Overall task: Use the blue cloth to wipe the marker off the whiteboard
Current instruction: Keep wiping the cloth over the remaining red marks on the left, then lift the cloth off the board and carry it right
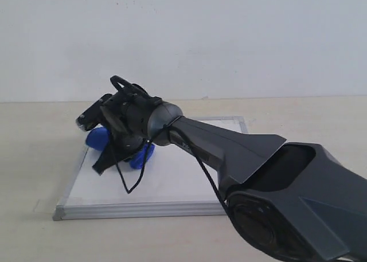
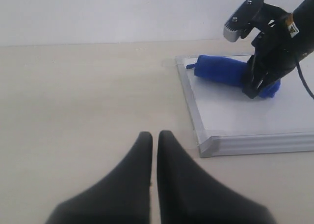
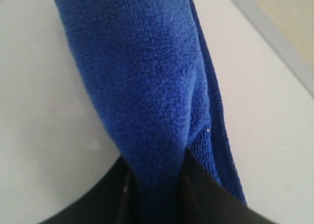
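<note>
Though its label (image 2: 293, 30) is illegible, right jaws pinch blue cloth (image 3: 147, 87).

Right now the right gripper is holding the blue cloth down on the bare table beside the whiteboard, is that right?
Not quite. The right gripper does hold the blue cloth, but it presses it down on the whiteboard itself, near a corner, not on the table beside it. The left wrist view shows this.
</note>
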Robot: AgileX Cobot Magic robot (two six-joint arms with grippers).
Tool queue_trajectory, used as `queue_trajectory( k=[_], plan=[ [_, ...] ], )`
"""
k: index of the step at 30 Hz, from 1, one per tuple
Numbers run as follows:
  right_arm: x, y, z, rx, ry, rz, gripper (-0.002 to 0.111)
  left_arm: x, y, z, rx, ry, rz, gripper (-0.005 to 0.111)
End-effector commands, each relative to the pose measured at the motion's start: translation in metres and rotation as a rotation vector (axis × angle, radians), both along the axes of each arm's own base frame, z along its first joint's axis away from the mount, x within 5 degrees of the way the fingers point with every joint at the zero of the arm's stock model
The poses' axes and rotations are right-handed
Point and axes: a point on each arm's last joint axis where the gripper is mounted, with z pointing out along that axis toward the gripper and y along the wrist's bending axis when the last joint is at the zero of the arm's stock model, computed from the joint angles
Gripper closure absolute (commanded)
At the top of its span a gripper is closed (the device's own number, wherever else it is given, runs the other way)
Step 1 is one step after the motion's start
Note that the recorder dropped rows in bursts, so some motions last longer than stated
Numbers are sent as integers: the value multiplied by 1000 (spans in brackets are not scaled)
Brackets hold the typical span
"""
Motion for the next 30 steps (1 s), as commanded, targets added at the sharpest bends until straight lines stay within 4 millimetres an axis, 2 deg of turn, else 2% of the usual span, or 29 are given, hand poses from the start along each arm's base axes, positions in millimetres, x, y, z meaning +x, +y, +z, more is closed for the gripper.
queue_trajectory(
  k=[1, 2, 4, 6, 8, 16, 22, 25, 30],
  plan=[
    [-34, 19, 17, 2, 139, 112, 109, 0, -1, 1, -6, -6, -6, 103],
    [-32, 14, 17, -33, 130, 98, 109, 0, -1, 1, -6, -6, -6, 103],
    [-15, -10, 19, -178, 38, -62, 109, 0, -1, 1, -6, -6, -6, 103],
    [-5, -27, 25, -211, 23, -175, 109, 0, -1, 1, -6, -6, -6, 103],
    [-5, -28, 34, -154, 58, -190, 109, 0, -1, 1, -6, -6, -6, 103],
    [-16, -25, 65, -128, 51, -185, 109, 0, -1, 1, -6, -6, -6, 103],
    [-37, -13, 97, -81, 30, -138, 109, 0, -1, 1, -6, -6, -6, 103],
    [-45, -14, 105, -89, 31, -129, 109, 0, -1, 1, -6, -6, -6, 103],
    [-53, -24, 102, -158, 46, -127, 109, 0, -1, 1, -6, -6, -6, 103]
  ],
)
